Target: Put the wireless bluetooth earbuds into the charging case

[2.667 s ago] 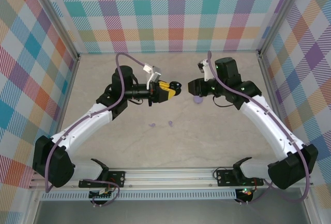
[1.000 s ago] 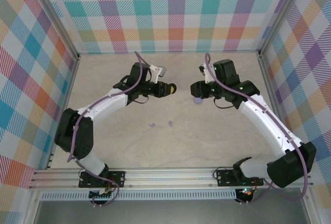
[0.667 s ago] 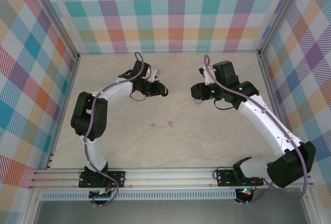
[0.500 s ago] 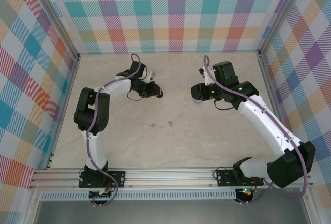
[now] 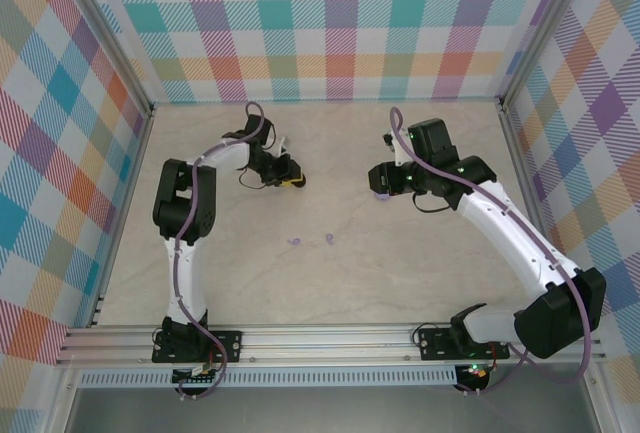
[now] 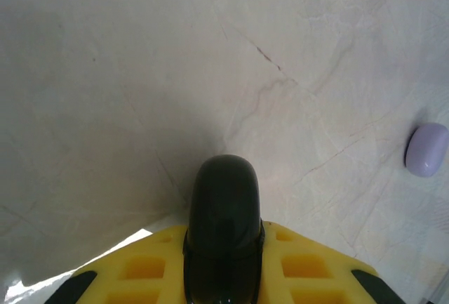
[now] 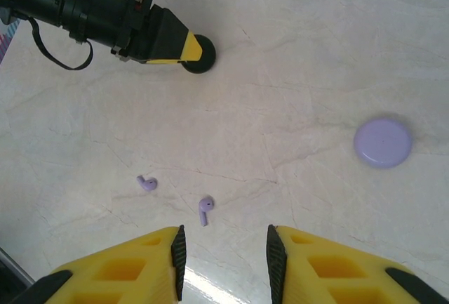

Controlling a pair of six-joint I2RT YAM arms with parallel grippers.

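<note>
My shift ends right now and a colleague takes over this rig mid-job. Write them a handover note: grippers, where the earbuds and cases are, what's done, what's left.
Left gripper: shut on the black round case, held low near the pale marble-look table; I cannot tell if it touches.
Right gripper: open and empty, above the table.
One pale lilac stemmed earbud and a second lilac earbud lie loose on the table, apart from each other.
The lilac round case lies flat on the table and looks shut.
Done: neither lilac earbud is in a case.
Left: open a case, pick up each bud and insert it.
</note>
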